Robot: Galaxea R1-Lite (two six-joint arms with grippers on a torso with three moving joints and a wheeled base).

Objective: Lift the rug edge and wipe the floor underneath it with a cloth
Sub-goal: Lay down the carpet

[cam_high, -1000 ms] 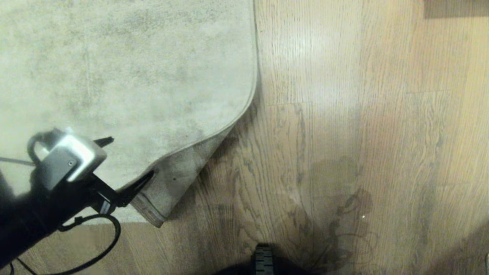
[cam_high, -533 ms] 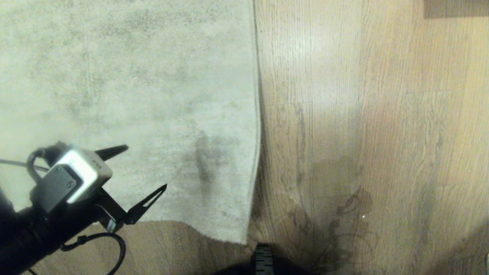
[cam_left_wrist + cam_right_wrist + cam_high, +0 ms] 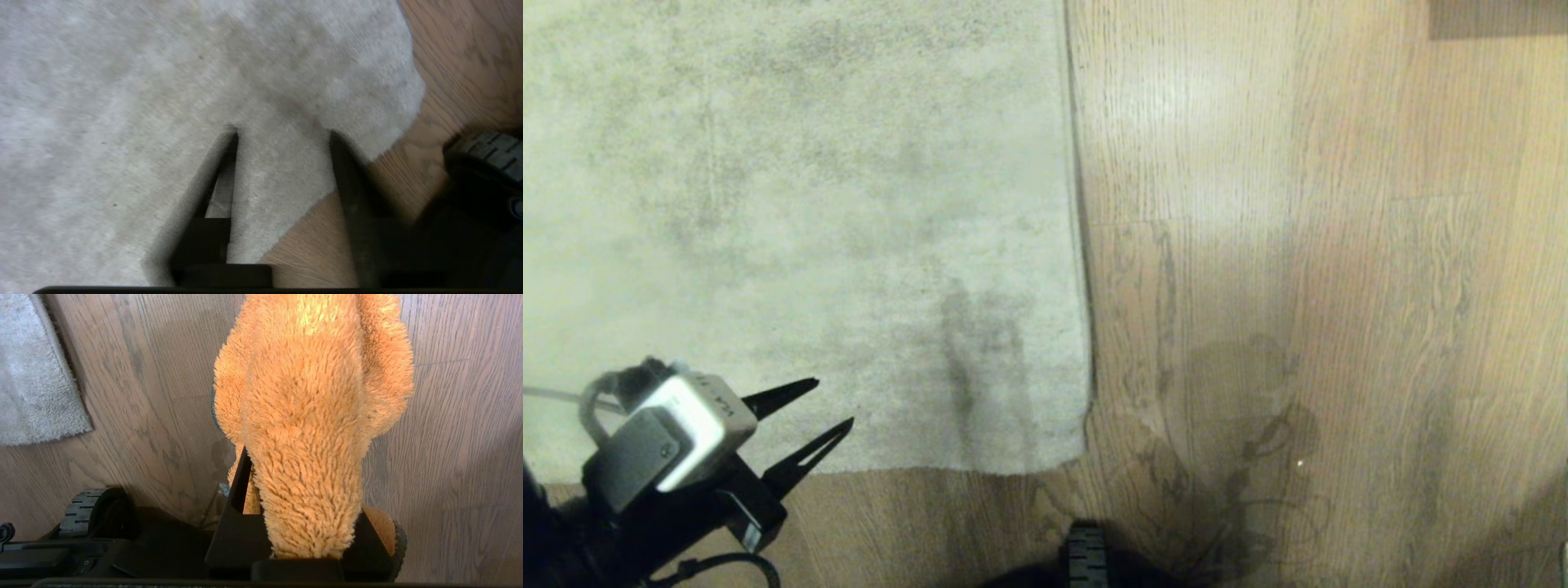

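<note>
- Rug edge (image 3: pixel 1086 359) lay flat on the floor (image 3: pixel 1307 269), its corner near the robot base's wheel (image 3: pixel 1085 549).
- Left gripper (image 3: pixel 832 402) hovered over the rug's near border, fingers part spread, nothing between them.
- Right gripper (image 3: pixel 300 522), out of the head view, pinched the cloth (image 3: pixel 314 404) above bare planks.
- Step judged: lift and wipe look finished, or need redoing; no fold showing.
- Plenty of open floor to the rug's right for moving.
</note>
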